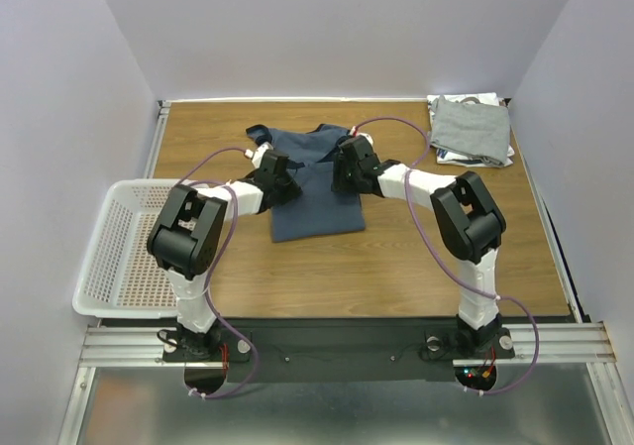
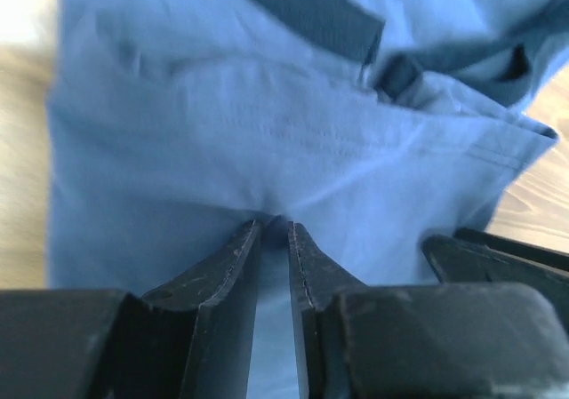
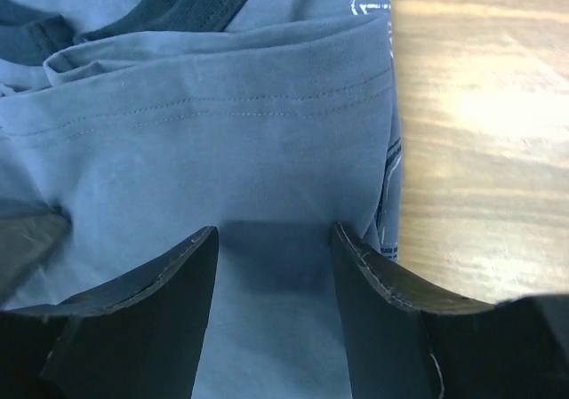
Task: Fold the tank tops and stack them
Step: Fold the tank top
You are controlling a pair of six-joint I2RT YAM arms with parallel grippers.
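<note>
- A slate-blue tank top [image 1: 315, 192] was spread mid-desk [image 1: 396, 267], partly folded.
- The left tool [image 2: 274, 230] was nearly pinched together, with a small ridge of the blue cloth apparently caught between its tips.
- The right tool [image 3: 274, 239] was held apart, its fingers pressed on the cloth near its edge.
- A grey tank top [image 1: 472, 128] was stacked at the far right corner.
- A white basket [image 1: 114, 257] was seen at the desk's left edge.

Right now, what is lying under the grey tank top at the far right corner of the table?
Under the grey tank top, white fabric shows at its edges, seemingly another folded garment. How many pieces lie beneath cannot be seen, because the grey one covers them.
</note>
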